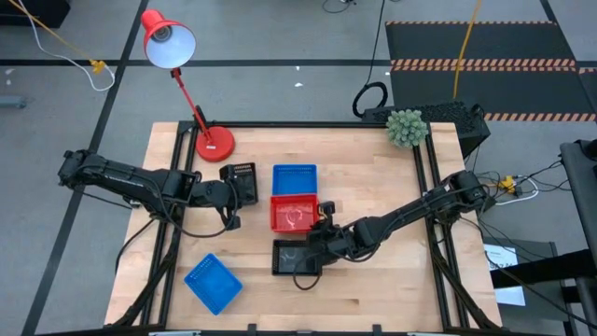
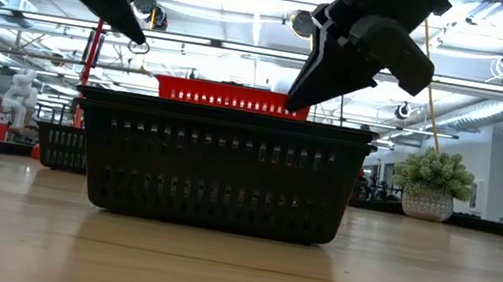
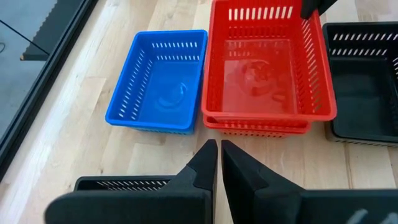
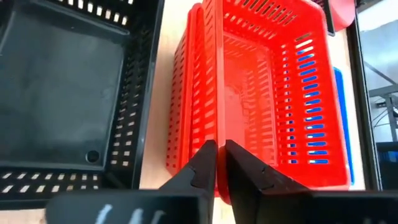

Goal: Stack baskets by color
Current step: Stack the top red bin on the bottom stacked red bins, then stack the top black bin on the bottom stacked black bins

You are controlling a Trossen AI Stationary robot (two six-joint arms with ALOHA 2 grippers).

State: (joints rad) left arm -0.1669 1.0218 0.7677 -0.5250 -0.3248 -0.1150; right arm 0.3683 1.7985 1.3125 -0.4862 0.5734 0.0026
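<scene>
Red basket stack (image 1: 294, 213) nested, nothing inside; blue basket (image 1: 294, 178) and black basket (image 1: 295, 256) flank it, both bare; left fingers closed, holding nothing; right fingers closed on the upper red basket's rim

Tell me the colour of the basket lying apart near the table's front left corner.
Blue: the lone basket shows best in the high view.

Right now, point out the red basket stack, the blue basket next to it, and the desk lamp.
red basket stack (image 3: 264, 68): left wrist view, on the floor of the upper basket.
blue basket (image 3: 158, 93): left wrist view, on its floor.
desk lamp (image 1: 168, 42): high view, on its red shade.
</scene>
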